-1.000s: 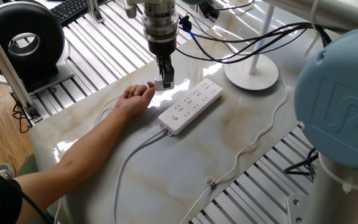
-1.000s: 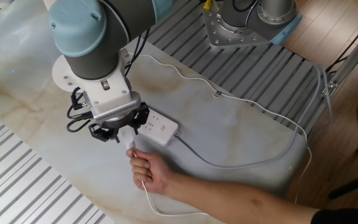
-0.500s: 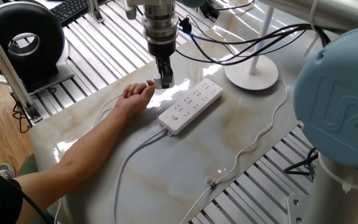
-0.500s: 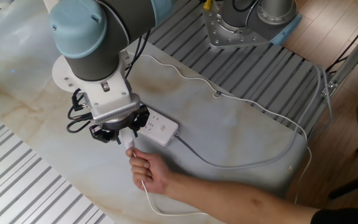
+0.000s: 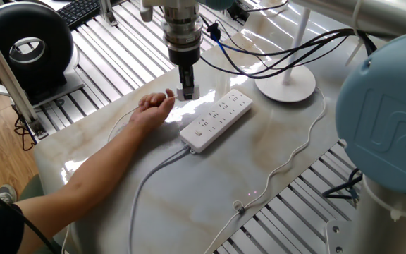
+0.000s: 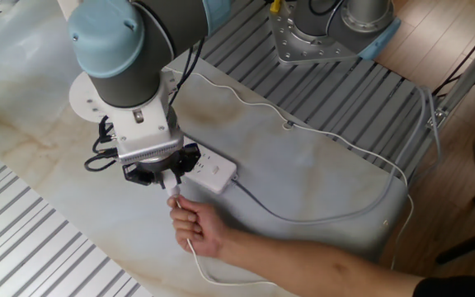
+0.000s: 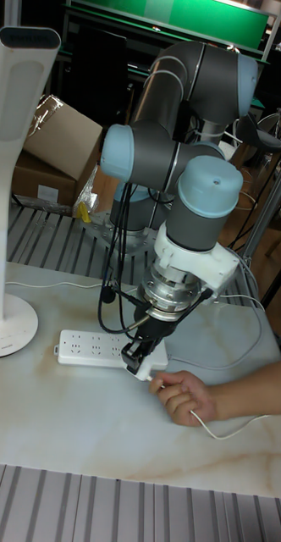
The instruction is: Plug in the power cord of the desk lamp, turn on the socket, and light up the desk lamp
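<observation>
- Gripper (image 5: 187, 92) hangs just beside the socket (image 5: 217, 119), on the side away from the desk lamp (image 5: 285, 83); I read its jaws as pinching the small white plug (image 7: 139, 365) of the power cord (image 6: 195, 262).
- Pinch state: the tall fixed view shows the plug between the fingertips, so I treat the jaws as closed on it, though the contact faces themselves are hidden.
- A person's hand (image 5: 151, 109) is held above the table (image 5: 189, 190) just beside the gripper, on the far side of it from the socket. The thin cord runs from the plug through this hand; the hand grips the cord.
- Socket position: flat on the table, between the gripper and the lamp base, its grey cable (image 5: 146, 180) leaving the switch end.
- Lamp position: disc base on the table beyond the socket's far end, pole upright.
- Progress, as I judge it: the plug is picked up but stands beside the socket, not over an outlet, so insertion is not done.
- Remaining steps: carry the plug over an outlet, seat it, press the socket switch (image 5: 199, 129), then light the lamp. I see no glow from the lamp head in the tall fixed view.
- Risk: the hand near the plug may drag the cord during insertion.
</observation>
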`<state>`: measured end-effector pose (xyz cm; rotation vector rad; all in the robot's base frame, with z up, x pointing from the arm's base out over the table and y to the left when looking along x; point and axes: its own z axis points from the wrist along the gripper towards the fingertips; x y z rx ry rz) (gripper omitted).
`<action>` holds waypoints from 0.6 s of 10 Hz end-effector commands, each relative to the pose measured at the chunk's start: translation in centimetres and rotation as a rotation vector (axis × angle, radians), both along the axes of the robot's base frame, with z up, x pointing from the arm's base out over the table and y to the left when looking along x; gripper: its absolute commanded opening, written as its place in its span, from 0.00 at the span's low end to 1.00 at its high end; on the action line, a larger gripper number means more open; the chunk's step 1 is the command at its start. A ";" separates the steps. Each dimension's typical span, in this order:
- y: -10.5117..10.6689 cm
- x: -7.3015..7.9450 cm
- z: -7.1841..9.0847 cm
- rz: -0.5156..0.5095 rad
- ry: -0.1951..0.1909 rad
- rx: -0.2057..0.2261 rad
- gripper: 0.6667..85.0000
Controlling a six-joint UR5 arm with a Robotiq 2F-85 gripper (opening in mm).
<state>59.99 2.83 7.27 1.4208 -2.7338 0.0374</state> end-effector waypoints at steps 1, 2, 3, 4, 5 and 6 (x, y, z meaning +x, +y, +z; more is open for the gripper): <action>-1.1 0.3 0.5 -0.051 -0.022 -0.042 0.00; -1.1 0.2 0.9 -0.042 -0.023 -0.030 0.00; -1.3 -0.9 1.4 -0.016 0.008 -0.025 0.00; -1.4 -1.6 1.8 0.018 0.024 -0.009 0.00; -1.7 -2.1 2.0 0.045 0.032 -0.003 0.00; -2.4 -2.8 2.5 0.114 0.040 0.008 0.00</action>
